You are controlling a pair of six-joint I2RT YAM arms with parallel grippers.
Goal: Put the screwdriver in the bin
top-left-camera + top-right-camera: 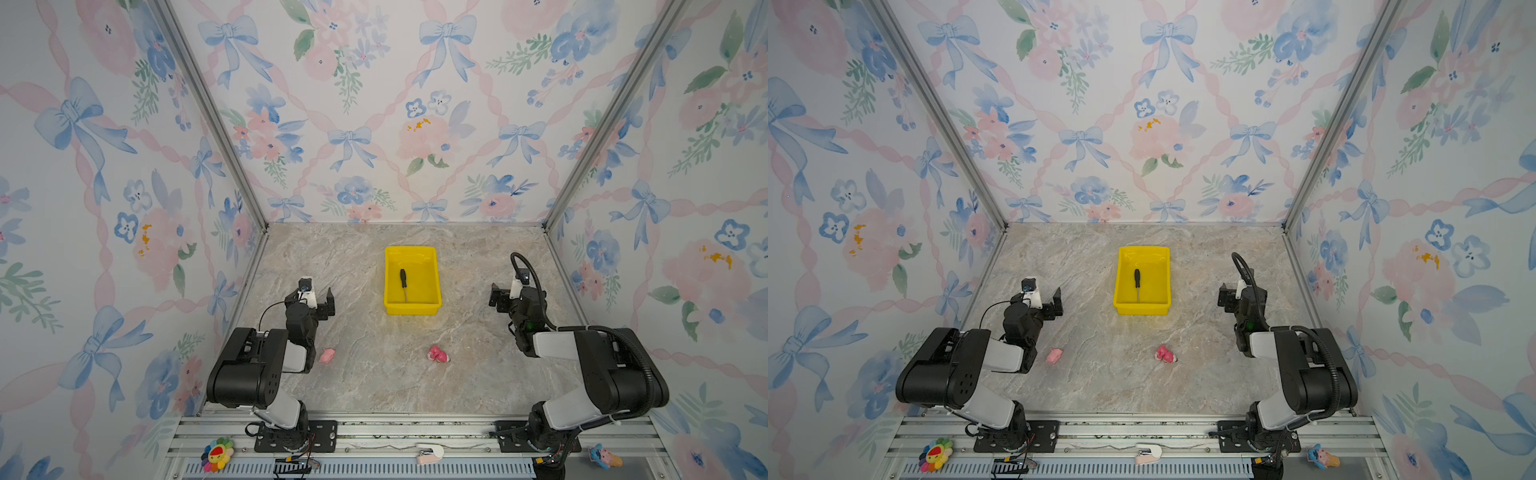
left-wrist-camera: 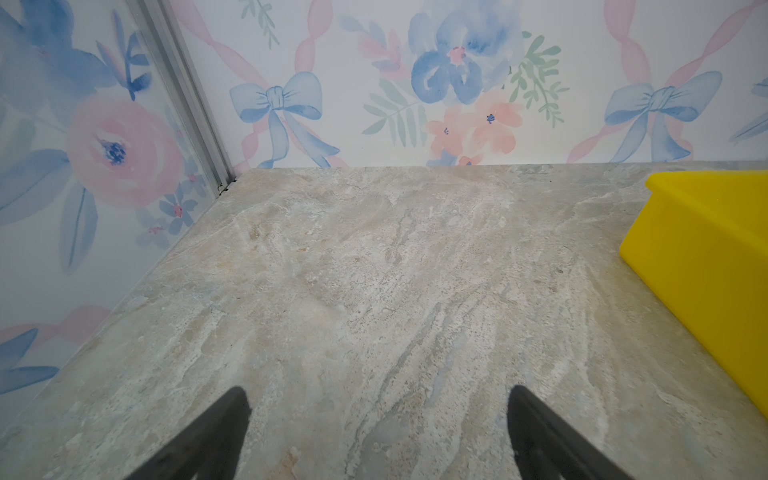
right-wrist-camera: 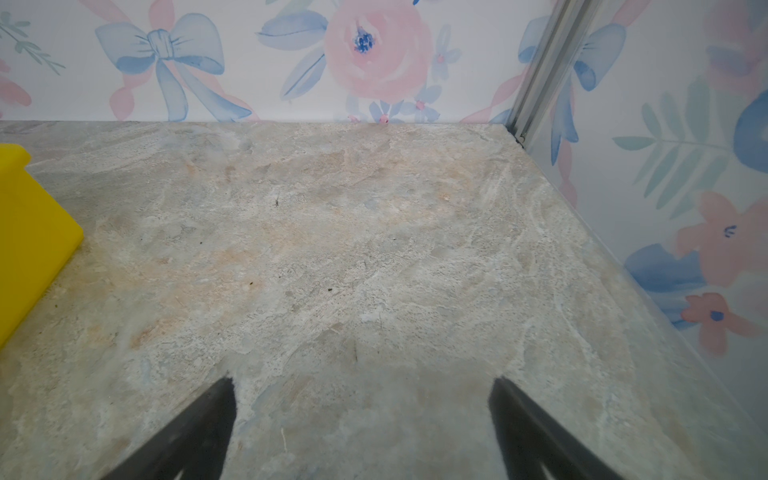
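The left fingers stand wide apart with nothing between them but bare marbled worktop. The right fingers are spread the same way, empty, over their own stretch of stone. Inward from each pair, a yellow corner shows at the edge of each wrist view: that is the bin, sitting mid-worktop between the two arms and well apart from both. Inside it the screwdriver lies flat on the bin's floor, black handle toward the back wall, thin shaft pointing toward the arms, and as far as I can tell it touches neither long side. Nearer the arms' bases a pink toy lies just beside the left arm, and a second pink toy lies nearer the middle. To my eye the job looks done, so what is left is a tidy withdrawal: hold both pairs of fingers open, draw the arms back toward their bases, give the bin's rim a wide berth so it is not nudged, and mind the left elbow beside that pink toy.
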